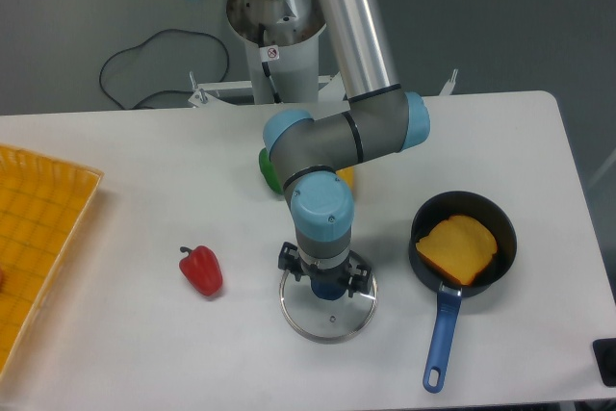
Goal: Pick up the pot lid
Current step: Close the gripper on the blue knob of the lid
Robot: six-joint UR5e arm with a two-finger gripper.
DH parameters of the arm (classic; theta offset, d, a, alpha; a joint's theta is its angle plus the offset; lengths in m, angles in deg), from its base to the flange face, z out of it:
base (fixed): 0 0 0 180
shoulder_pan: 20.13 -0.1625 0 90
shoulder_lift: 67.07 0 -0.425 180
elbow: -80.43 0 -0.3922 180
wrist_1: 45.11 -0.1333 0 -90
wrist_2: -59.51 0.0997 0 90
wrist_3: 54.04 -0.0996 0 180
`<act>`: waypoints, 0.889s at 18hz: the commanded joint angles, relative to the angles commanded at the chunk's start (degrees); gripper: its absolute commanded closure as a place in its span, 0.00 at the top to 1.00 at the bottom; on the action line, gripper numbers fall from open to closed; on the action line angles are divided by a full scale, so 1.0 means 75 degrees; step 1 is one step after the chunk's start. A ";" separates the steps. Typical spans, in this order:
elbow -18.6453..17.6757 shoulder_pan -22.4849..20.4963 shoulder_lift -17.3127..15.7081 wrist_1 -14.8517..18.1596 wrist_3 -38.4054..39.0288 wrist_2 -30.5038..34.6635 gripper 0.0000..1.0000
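Note:
My gripper (325, 273) is low over the pot lid, its two fingers spread apart and pointing down. The lid is a round, clear glass disc (334, 322) with a metal rim, lying on the table. Its dark blue knob (329, 290) shows between the fingertips, with a visible gap on the left side and the right fingertip closer to it. The gripper body covers the lid's far part. Whether the fingertips touch the glass I cannot tell.
On the right, a black pan (503, 277) with a blue handle holds an orange-brown piece (458, 245). A red pepper-like item (201, 270) lies left. Behind the gripper are a green item (269, 172) and a yellow-orange one (346, 178). A yellow crate (58, 201) stands far left.

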 joint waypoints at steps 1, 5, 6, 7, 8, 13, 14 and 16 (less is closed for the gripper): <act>0.0000 0.0000 0.0000 0.0000 -0.0012 0.0000 1.00; 0.0024 0.0000 -0.0012 0.0000 -0.0035 0.0000 0.97; 0.0024 0.0000 -0.0012 0.0000 -0.0047 0.0000 0.90; 0.0024 -0.0012 -0.0023 0.0000 -0.0047 0.0000 0.85; 0.0024 -0.0012 -0.0023 0.0012 -0.0058 -0.0012 0.75; 0.0059 -0.0047 -0.0047 0.0234 -0.0094 -0.0035 0.49; 0.0059 -0.0047 -0.0058 0.0234 -0.0129 -0.0035 0.48; 0.0070 -0.0047 -0.0082 0.0246 -0.0281 -0.0024 0.48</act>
